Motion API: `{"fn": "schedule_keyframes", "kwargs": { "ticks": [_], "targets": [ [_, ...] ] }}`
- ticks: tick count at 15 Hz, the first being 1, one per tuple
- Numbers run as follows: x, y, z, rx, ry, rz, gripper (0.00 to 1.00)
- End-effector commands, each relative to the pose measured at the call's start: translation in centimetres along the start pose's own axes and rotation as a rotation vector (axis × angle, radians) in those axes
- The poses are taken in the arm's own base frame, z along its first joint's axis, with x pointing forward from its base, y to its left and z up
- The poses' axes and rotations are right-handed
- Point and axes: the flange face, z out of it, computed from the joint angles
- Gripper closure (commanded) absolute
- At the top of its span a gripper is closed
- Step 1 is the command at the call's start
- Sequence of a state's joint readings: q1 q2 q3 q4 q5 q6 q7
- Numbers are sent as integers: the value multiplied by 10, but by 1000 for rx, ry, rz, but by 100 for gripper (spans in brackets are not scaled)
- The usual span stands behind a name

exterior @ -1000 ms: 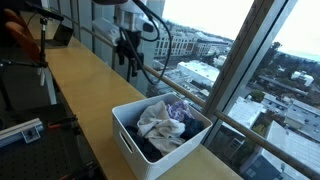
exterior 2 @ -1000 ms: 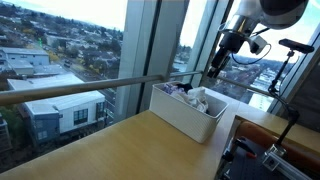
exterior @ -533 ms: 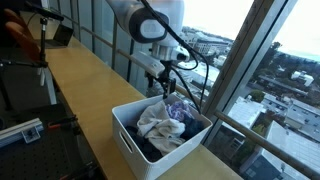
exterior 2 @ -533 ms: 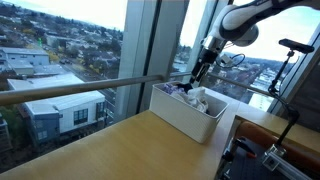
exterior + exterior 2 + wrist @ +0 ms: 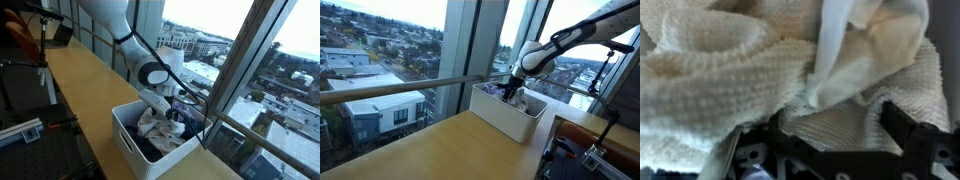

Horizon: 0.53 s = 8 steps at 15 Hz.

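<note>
A white bin (image 5: 135,150) (image 5: 505,118) stands on the wooden counter by the window, holding a pile of cloths (image 5: 155,125) (image 5: 523,98). My gripper (image 5: 178,108) (image 5: 512,92) has reached down into the bin from above and sits right on the pile. A cream terry towel (image 5: 750,70) fills nearly the whole wrist view. There my gripper (image 5: 830,135) is open, its dark fingers (image 5: 908,125) standing apart with a fold of the towel lying between them. Nothing is clamped.
The long wooden counter (image 5: 80,90) (image 5: 430,150) runs along tall glass windows with a horizontal rail (image 5: 400,90) just behind the bin. A grey device (image 5: 20,130) and stands with cables are at the counter's inner side.
The arm has swung from above the rail and lowered into the bin, bringing the gripper down onto the cloths. The jaws have stayed open.
</note>
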<state>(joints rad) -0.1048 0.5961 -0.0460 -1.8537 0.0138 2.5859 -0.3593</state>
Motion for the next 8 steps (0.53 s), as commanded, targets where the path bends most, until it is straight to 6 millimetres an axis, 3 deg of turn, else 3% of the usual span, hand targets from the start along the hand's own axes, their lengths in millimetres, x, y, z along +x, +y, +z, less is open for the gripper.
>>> {"fn": "schedule_keyframes", "kwargs": {
  "ticks": [1,5,6,7,8],
  "targets": [
    [1,19,52,-47,-12,-60,0],
    [-26,3,118,3,-97,-82,0],
    [-32,-4,130,12,-119,-79,6],
    [-39,-13,138,29,-137,-77,26],
    [-42,-18,140,31,-143,-68,32]
  ]
}}
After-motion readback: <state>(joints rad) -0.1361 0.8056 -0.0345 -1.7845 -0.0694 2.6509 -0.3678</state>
